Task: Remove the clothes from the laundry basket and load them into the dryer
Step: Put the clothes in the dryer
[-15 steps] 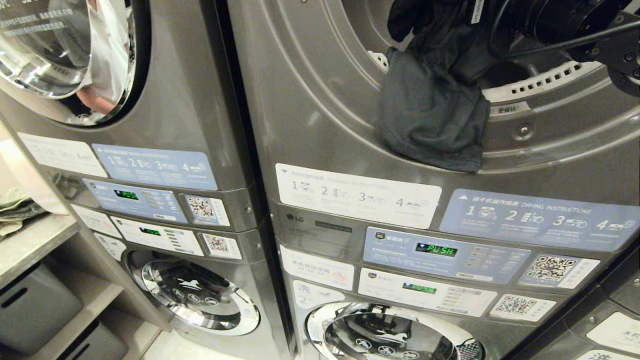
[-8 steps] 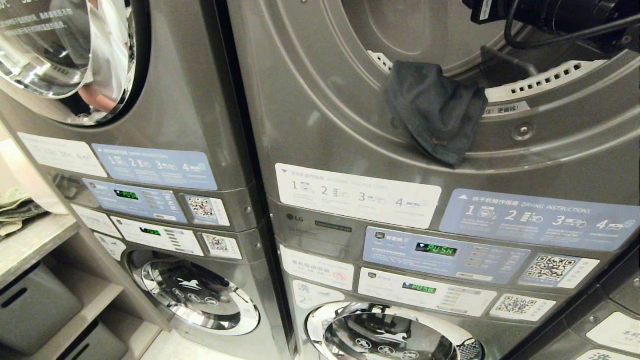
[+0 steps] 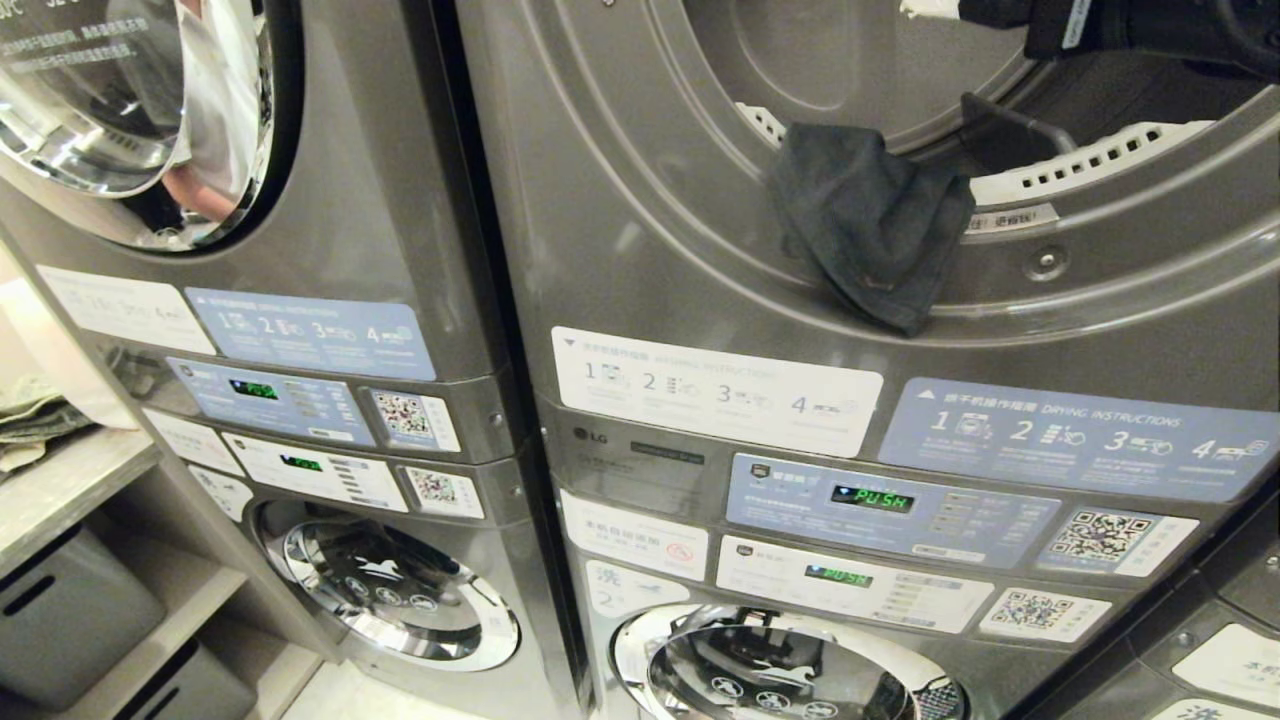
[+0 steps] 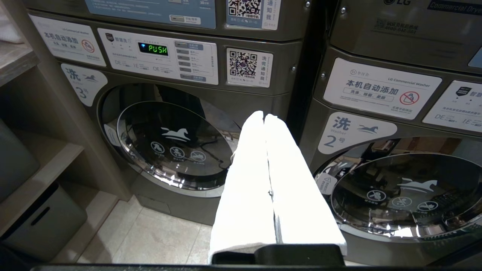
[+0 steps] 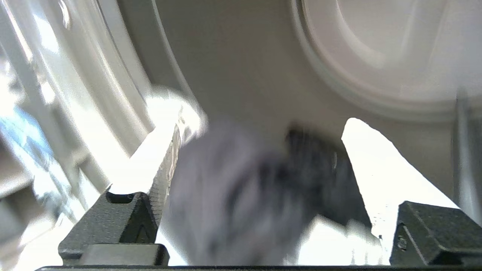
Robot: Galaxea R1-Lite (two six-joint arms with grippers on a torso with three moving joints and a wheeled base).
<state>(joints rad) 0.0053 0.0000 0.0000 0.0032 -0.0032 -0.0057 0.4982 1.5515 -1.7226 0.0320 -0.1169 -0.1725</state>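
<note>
Hanging over one dryer (image 3: 700,200) rim — one dark garment (image 3: 870,225); right end effector (image 5: 263,150) spread.

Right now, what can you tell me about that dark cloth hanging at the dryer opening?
The dark cloth is a soft, crumpled, blue-grey garment draped over the lower rim of the dryer opening. Its upper part lies on the lip by the white perforated strip; the rest hangs outside down the grey metal front, ending in a point. Nothing grips it.

Dryer door rim (image 3: 1090,290) — a dark cloth (image 3: 870,225) draped over its lower edge.
</note>
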